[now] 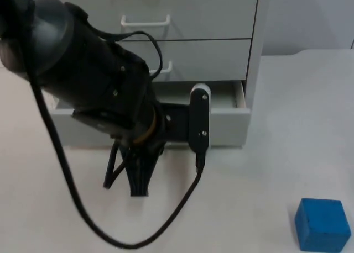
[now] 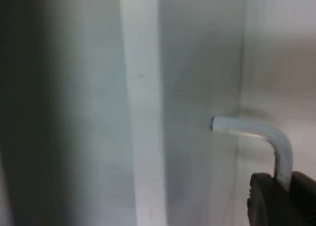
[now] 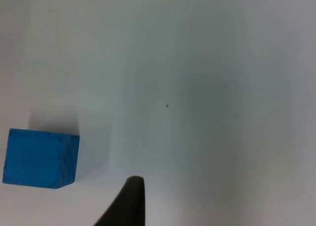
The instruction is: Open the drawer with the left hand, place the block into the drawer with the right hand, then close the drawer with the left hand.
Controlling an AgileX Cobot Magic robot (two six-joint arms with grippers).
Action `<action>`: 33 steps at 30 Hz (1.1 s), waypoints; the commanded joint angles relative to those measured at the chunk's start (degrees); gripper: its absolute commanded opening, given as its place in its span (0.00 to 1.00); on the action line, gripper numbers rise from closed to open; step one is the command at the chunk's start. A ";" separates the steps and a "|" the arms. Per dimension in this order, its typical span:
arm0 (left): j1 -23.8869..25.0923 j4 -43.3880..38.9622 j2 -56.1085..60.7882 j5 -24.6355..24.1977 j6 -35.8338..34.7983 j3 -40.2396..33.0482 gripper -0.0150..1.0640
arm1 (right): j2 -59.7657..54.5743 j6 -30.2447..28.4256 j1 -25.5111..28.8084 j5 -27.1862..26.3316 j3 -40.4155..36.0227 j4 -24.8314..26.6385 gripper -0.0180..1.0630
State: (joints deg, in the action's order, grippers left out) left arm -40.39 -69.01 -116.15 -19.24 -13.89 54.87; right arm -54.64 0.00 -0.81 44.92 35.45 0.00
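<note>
The grey cabinet (image 1: pixel 193 54) stands at the back of the table, and its bottom drawer (image 1: pixel 228 123) is pulled partly out. My left arm reaches over the drawer's front, with the left gripper (image 1: pixel 141 153) down against it. In the left wrist view the left gripper (image 2: pixel 279 182) is shut on the drawer's white bar handle (image 2: pixel 266 134), close to the drawer face. A blue block (image 1: pixel 323 224) rests on the table near the front right. My right gripper (image 3: pixel 132 206) waits above the bare table a short way from the blue block (image 3: pixel 42 158), not touching it.
Two upper drawers with white handles (image 1: pixel 145 22) are closed. The white table top (image 1: pixel 287 131) stretches from the drawer to the block. The grey partition wall (image 1: pixel 310 15) stands behind the cabinet.
</note>
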 commanded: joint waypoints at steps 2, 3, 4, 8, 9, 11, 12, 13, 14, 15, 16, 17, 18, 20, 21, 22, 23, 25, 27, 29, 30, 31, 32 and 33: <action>-2.50 8.81 0.71 0.23 -1.94 -6.70 0.01 | 0.01 -0.69 0.23 -0.77 -0.14 0.00 0.99; -3.17 9.64 1.32 0.23 -1.94 -8.00 0.01 | 0.01 -0.69 0.23 -0.77 -0.14 0.00 0.99; -3.17 9.64 1.32 0.23 -1.94 -8.00 0.01 | 0.01 -0.69 0.23 -0.77 -0.14 0.00 0.99; -4.86 11.41 2.69 0.12 -1.94 -10.81 0.01 | 0.01 -0.69 0.23 -0.77 -0.14 0.00 0.99; -5.30 12.57 2.91 0.12 -1.94 -11.33 0.01 | 0.01 -0.69 0.23 -0.77 -0.14 0.00 0.99; -6.87 16.14 3.00 0.02 -1.94 -11.44 0.01 | 0.01 -0.69 0.23 -0.77 -0.14 0.00 0.99; -7.72 17.34 3.00 0.02 -1.60 -11.44 0.01 | 0.01 -0.69 0.23 -0.77 -0.14 0.00 0.99; -7.72 17.34 3.00 0.02 -1.60 -11.44 0.01 | 0.01 -0.69 0.23 -0.77 -0.14 0.00 0.99; -8.55 18.30 3.00 0.02 -1.32 -11.44 0.01 | 0.01 -0.69 0.23 -0.77 -0.14 0.00 0.99; -9.32 18.58 3.00 0.02 -1.32 -11.55 0.01 | 0.01 -0.69 0.23 -0.77 -0.14 0.00 0.99; -10.26 18.72 3.00 0.02 -1.32 -11.55 0.01 | 0.01 -0.69 0.23 -0.77 -0.14 0.00 0.99; -11.11 18.84 3.00 0.02 -1.32 -11.55 0.01 | 0.01 -0.69 0.23 -0.77 -0.14 0.00 0.99; -11.74 19.01 3.00 0.02 -1.32 -11.55 0.01 | 0.01 -0.69 0.23 -0.77 -0.14 0.00 0.99; -12.23 19.35 3.00 -0.23 -1.32 -11.55 0.01 | 0.01 -0.69 0.23 -0.77 -0.14 0.00 0.99; -12.33 19.72 3.00 -0.58 -1.32 -11.55 0.01 | 0.01 -0.69 0.23 -0.77 -0.14 0.00 0.99; -12.33 20.25 3.00 -0.84 -1.32 -11.55 0.01 | 0.01 -0.69 0.23 -0.77 -0.14 0.00 0.99; -12.21 20.36 3.00 -1.28 -1.32 -11.55 0.01 | 0.01 -0.69 0.23 -0.77 -0.14 0.00 0.99; -12.21 20.36 3.00 -1.28 -1.32 -11.55 0.01 | 0.01 -0.69 0.23 -0.77 -0.14 0.00 0.99; -12.21 19.91 3.00 -1.09 -0.92 -11.55 0.01 | 0.01 -0.69 0.23 -0.77 -0.14 0.00 0.99; -12.21 19.80 3.00 -0.81 -0.93 -11.55 0.01 | 0.01 -0.69 0.23 -0.77 -0.14 0.00 0.99; -12.21 19.46 3.00 -0.83 -0.93 -11.55 0.01 | 0.01 -0.69 0.23 -0.77 -0.14 0.00 0.99; -12.21 19.08 3.00 -0.83 -0.93 -11.55 0.01 | 0.01 -0.69 0.23 -0.77 -0.14 0.00 0.99; -12.21 18.58 3.00 -0.83 -0.93 -11.55 0.01 | 0.01 -0.69 0.23 -0.77 -0.14 0.00 0.99; -12.21 18.58 3.00 -0.83 -0.93 -11.55 0.01 | 0.01 -0.69 0.23 -0.77 -0.14 0.00 0.99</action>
State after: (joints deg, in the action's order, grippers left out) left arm -51.76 -55.01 -111.68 -22.06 -13.74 44.88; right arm -54.64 0.00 -0.81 44.92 35.45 0.00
